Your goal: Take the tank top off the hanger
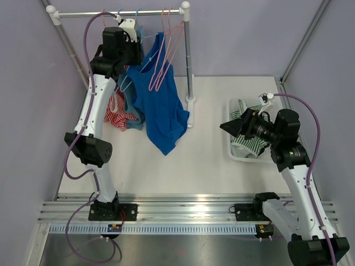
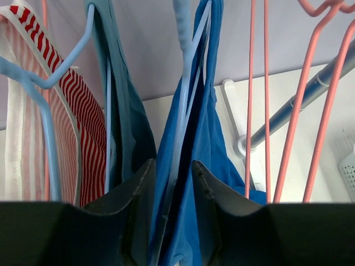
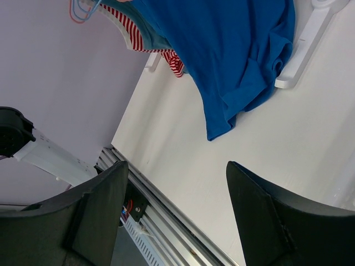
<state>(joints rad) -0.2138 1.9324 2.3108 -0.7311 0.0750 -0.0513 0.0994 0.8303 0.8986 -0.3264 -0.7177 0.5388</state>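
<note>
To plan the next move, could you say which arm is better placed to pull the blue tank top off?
Left. The left hand holds the blue tank top between its fingers; the right hand hangs open near the basket.

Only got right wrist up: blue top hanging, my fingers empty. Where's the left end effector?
Observer: Left end effector is up by the rail, fingers either side of the blue tank top at its light blue hanger; firm pinch unclear.
Operator: Anything else on that rail?
Observer: Empty pink hangers, right of the blue tank top.
Operator: What's by the right arm?
Observer: A white basket holding a green-striped garment, partly hidden under the right arm.
</note>
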